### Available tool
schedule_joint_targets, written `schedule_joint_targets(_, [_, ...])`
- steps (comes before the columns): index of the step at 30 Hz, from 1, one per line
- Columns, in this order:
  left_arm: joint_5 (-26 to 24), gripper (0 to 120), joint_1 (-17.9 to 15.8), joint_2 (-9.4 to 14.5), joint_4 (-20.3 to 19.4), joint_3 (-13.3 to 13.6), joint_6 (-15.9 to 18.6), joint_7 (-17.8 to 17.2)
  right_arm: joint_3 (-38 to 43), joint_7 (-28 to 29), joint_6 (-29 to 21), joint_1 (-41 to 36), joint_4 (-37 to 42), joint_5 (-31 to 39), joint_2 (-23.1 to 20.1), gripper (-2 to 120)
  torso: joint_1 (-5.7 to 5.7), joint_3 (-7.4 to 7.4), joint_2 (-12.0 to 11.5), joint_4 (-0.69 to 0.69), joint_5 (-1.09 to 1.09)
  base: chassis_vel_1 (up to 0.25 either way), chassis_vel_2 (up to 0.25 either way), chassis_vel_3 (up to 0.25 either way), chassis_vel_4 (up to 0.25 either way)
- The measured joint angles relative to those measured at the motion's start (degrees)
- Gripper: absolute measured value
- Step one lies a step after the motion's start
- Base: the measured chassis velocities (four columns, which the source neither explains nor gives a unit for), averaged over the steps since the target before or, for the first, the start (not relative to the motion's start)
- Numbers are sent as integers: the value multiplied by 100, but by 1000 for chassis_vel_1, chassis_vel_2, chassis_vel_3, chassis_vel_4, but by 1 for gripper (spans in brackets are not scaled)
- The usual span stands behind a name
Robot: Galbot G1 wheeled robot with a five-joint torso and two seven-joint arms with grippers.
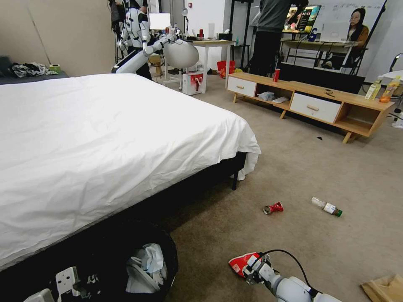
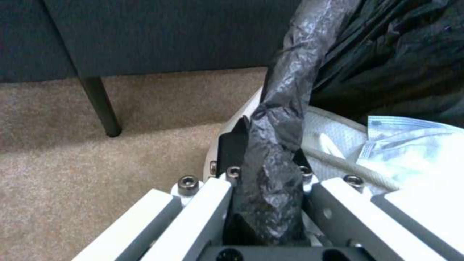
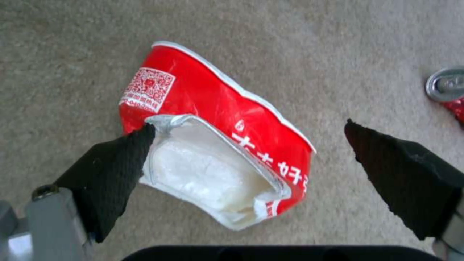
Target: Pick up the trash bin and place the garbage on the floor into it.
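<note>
Left gripper (image 2: 263, 203) is clamped on the rim of the small round white trash bin (image 1: 138, 268), pinching the crinkly black plastic liner (image 2: 285, 108) folded over the edge. The bin sits at the robot's left, tight against the foot of the white-sheeted bed (image 1: 105, 138). White crumpled tissue and a pale blue face mask (image 2: 411, 141) already lie inside.

Right gripper (image 3: 246, 152) hangs low over the beige carpet (image 1: 294, 176), jaws spread wide, straddling the flattened red-and-white packet (image 3: 217, 137). One black pad (image 3: 116, 170) touches the packet's torn silver mouth; the other stands clear of it.

Step in hand, as I judge it: bin secured, first floor pickup at the point of grasp. Next move likely calls for closing squarely across the packet. It is flat and slick, so the pads may need to press down to the carpet to catch an edge.

Still on the floor: crushed red can (image 1: 273, 208), small clear green-capped bottle (image 1: 327, 206) beyond it, crumpled tan paper bag (image 1: 384, 287) at far right.

Writing: the packet carries a white QR code panel and white characters along its edge, not legible to me. The bottle label is too small to read.
</note>
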Motion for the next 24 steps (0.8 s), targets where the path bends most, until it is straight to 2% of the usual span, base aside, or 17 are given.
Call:
schedule_joint_targets(9, [27, 2, -1, 0, 20, -11, 0, 8, -158, -28, 300, 118, -486, -214, 258, 100, 0, 0, 0, 0, 0, 0, 0, 0, 0])
schedule_joint_targets(22, [27, 2, -34, 1, 85, -22, 0, 9, -236, -105, 466, 37, -725, -352, 313, 100, 0, 0, 0, 0, 0, 0, 0, 0, 0])
schedule_joint_targets(23, [26, 2, -43, 1, 92, -22, 0, 9, -236, -108, 486, -13, -728, -357, 310, 95, 0, 0, 0, -1, 0, 0, 0, 0, 0])
schedule_joint_targets(24, [26, 2, -43, 1, 92, -22, 0, 9, -236, -108, 486, -13, -728, -357, 310, 95, 0, 0, 0, -1, 0, 0, 0, 0, 0])
